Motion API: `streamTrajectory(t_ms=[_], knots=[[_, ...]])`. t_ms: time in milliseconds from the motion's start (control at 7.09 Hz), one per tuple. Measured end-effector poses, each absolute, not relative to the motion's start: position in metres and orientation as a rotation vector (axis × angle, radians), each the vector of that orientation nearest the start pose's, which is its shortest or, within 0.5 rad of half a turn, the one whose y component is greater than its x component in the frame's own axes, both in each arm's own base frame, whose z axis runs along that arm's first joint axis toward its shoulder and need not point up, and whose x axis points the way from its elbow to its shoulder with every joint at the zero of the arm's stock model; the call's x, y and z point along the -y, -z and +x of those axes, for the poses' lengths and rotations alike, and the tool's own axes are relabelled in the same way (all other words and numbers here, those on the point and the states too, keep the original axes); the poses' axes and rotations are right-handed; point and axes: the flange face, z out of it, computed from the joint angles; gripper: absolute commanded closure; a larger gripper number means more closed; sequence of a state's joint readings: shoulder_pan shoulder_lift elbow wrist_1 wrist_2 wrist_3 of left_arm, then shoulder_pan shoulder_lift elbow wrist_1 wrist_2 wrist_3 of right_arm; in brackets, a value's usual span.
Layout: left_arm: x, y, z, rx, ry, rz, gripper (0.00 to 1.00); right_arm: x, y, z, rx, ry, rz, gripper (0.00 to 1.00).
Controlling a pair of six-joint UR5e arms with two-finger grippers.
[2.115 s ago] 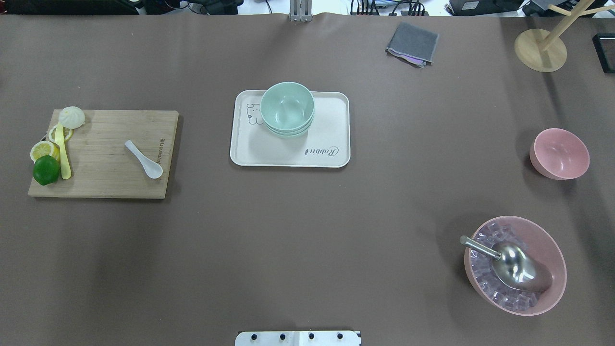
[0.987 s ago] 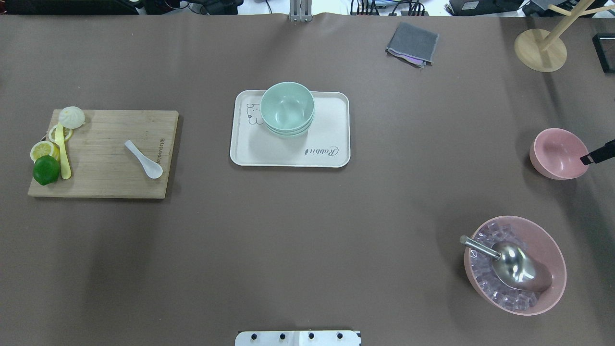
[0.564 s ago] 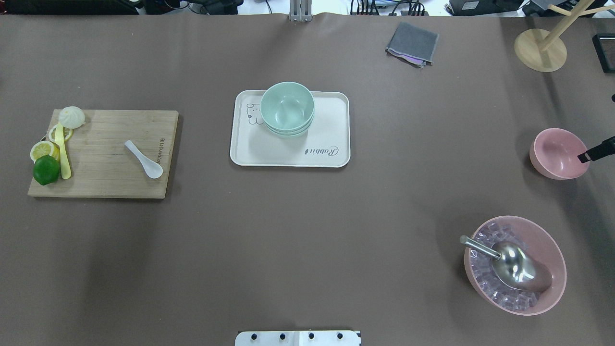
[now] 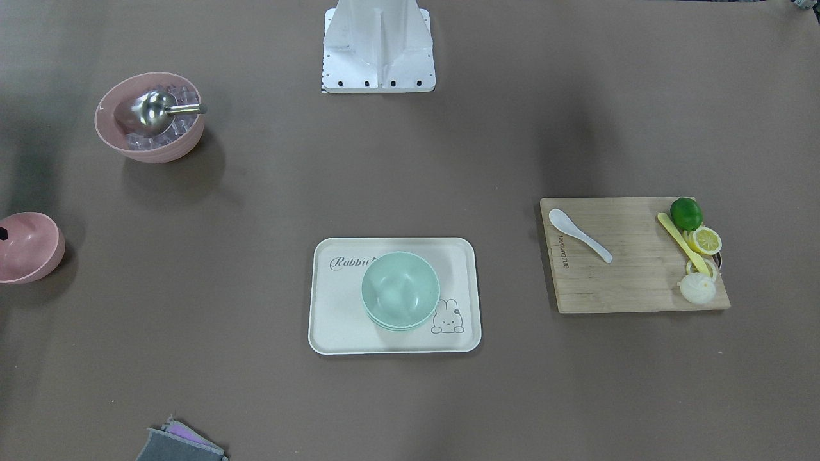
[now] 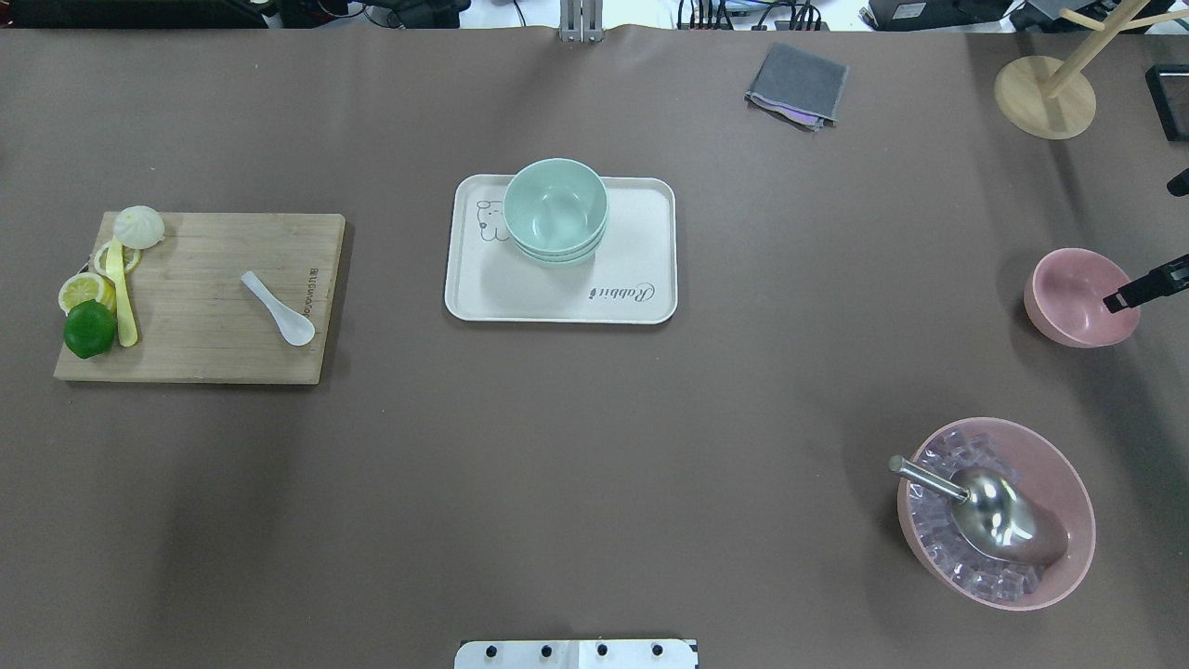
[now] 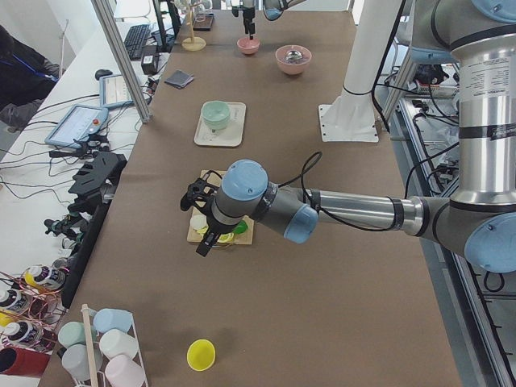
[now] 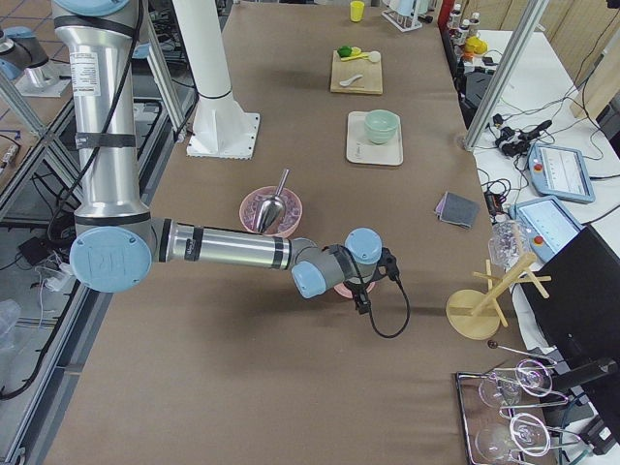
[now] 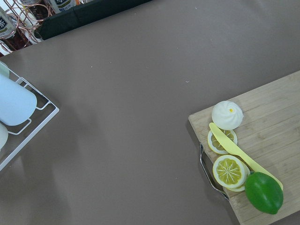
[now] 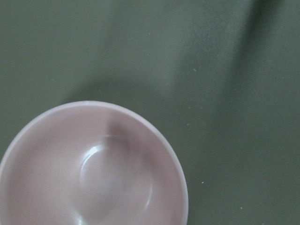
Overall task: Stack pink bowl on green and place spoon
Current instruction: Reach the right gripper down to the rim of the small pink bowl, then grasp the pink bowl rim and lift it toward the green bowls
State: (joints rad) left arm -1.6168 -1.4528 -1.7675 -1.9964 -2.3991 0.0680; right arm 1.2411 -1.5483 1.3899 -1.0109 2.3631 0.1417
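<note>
The small pink bowl (image 5: 1077,299) stands empty at the table's right side and fills the lower left of the right wrist view (image 9: 93,168). My right gripper (image 5: 1144,246) comes in from the right edge. One thin black finger (image 5: 1129,293) hangs over the bowl's right rim and a second dark tip sits well apart, so the jaws stand open and empty. The stacked green bowls (image 5: 555,209) sit on the white tray (image 5: 641,297). The white spoon (image 5: 279,309) lies on the cutting board (image 5: 214,353). My left gripper (image 6: 205,238) hovers beyond the board's outer end, open and empty.
A large pink bowl (image 5: 1068,557) with ice cubes and a metal scoop (image 5: 985,511) stands near the robot's right. A grey cloth (image 5: 799,84) and a wooden stand (image 5: 1045,98) are at the far edge. A lime (image 5: 89,328), lemon slices, a yellow knife and a bun lie at the board's left end.
My right gripper came in from the right edge, out of view 2.1 s ago, and has moved left so its finger is over the pink bowl's rim. Nothing else moved.
</note>
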Motion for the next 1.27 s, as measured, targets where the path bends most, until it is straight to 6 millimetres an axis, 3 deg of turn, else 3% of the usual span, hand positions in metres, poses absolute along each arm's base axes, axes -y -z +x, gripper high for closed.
streamTrajectory(t_ms=[141,282,423,846,1128,1269], knots=[[0.456,-0.566,-0.081,-0.782,-0.229,0.519,0.02,0.508,-0.676,-0.11,0.85,0.337,0.184,0.63],[0.455,-0.567,-0.081,-0.782,-0.229,0.519,0.02,0.508,-0.677,-0.111,0.846,0.338,0.184,0.94],[0.455,-0.567,-0.081,-0.782,-0.23,0.52,0.02,0.509,-0.676,-0.112,0.84,0.339,0.186,1.0],[0.454,-0.567,-0.081,-0.781,-0.233,0.528,0.02,0.513,-0.668,-0.113,0.838,0.346,0.206,1.0],[0.454,-0.567,-0.081,-0.781,-0.232,0.529,0.02,0.533,-0.642,-0.119,0.848,0.357,0.248,1.0],[0.454,-0.567,-0.081,-0.782,-0.231,0.529,0.02,0.551,-0.619,-0.126,0.859,0.351,0.276,1.0]])
